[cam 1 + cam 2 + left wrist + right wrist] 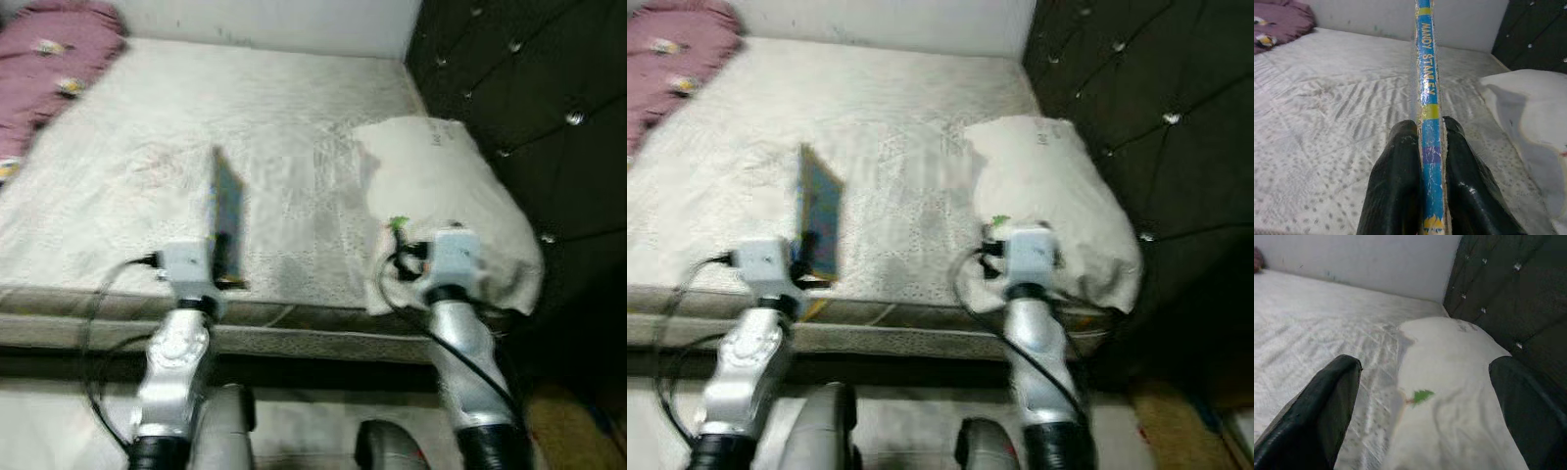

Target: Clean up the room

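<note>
book [1428, 98], a thin blue paperback with its spine reading "mandy stanley", stands on edge between the left gripper [1431, 147]'s jaws, which are pinched tight on its lower spine, the two black fingers [1393, 186] pressing either cover. seen from the head, the book rises upright above that gripper, just over the near edge of the bed [147, 147], apart from the sheet rather than resting on it. the right gripper [1425, 396] holds nothing; its jaws are spread wide and point at the white pillow [441, 186], which lies on the bed beside the dark tufted headboard [529, 108], with a small green tree printed on the cover nearest the jaws. at the bed's far corner, well away from the headboard, sits a bundled pink blanket [54, 49]. the step in hand looks like carrying the book off the bed to wherever it belongs. to do it well, the pinch should stay firm and low on the spine, since a thin book held by one edge can swing or slip if the wrist rolls; keeping it vertical and moving the arm smoothly would help, and the book's top edge should be kept away from the pillow while turning away from the bed. the free gripper is placed to deal with the pillow.
</note>
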`<state>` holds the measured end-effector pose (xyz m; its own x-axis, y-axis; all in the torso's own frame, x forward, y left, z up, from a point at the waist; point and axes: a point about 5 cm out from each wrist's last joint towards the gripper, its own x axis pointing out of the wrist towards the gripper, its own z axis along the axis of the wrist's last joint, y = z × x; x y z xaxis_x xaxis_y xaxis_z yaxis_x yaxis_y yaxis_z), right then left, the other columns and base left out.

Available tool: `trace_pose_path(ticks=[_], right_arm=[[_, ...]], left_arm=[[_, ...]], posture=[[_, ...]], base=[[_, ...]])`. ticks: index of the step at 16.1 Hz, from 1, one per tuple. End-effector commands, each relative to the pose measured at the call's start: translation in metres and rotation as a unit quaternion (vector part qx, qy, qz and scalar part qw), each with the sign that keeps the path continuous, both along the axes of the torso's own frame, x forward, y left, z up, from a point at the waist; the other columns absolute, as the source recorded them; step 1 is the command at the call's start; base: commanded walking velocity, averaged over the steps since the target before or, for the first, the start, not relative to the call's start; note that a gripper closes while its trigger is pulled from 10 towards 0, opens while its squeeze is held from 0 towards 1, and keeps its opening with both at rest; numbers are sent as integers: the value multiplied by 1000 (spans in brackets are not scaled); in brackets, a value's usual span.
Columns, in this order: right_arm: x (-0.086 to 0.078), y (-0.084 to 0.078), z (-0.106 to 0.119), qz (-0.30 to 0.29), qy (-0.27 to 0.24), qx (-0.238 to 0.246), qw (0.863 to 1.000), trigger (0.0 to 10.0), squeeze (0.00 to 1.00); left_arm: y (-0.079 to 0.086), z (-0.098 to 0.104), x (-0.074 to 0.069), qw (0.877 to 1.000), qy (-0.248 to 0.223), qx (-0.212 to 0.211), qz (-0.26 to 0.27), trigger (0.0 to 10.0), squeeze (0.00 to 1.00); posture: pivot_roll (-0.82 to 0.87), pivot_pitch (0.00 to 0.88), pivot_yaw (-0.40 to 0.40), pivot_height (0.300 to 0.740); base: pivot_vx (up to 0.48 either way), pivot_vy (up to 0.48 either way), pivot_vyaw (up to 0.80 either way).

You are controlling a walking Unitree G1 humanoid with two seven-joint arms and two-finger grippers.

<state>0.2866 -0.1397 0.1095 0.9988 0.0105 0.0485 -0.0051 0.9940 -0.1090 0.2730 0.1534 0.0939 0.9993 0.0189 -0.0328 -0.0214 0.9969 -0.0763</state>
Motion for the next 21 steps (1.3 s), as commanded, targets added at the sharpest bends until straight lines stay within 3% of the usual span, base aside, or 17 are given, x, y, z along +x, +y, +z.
trace_pose_path(ticks=[1, 13, 15, 18, 21], right_arm=[[-1, -11, -2, -14, 4, -9, 1000, 10000, 0], [0, -11, -1, -13, 2, -10, 1000, 10000, 0], [0, -12, -1, -12, 2, -11, 1000, 10000, 0], [0, -13, -2, -12, 7, -5, 1000, 10000, 0], [0, -13, -1, -12, 6, -9, 1000, 10000, 0]], left_arm=[[-6, 15, 4, 999, -37, -9, -10, 10000, 0], [-10, 13, 3, 999, -29, -19, -19, 10000, 0], [-13, 11, 4, 999, -23, -24, -14, 10000, 0], [-15, 1, 11, 996, 28, -90, -5, 10000, 0], [-17, 4, 17, 995, 27, -92, -10, 10000, 0]], posture=[[-33, 0, -30, 647], [-40, 0, -28, 647], [-45, 0, -30, 647], [-48, 0, -34, 622], [-51, 0, -35, 592]], base=[[390, 0, 0], [357, 0, 0], [0, 0, 0], [0, 0, 0], [0, 0, 0]])
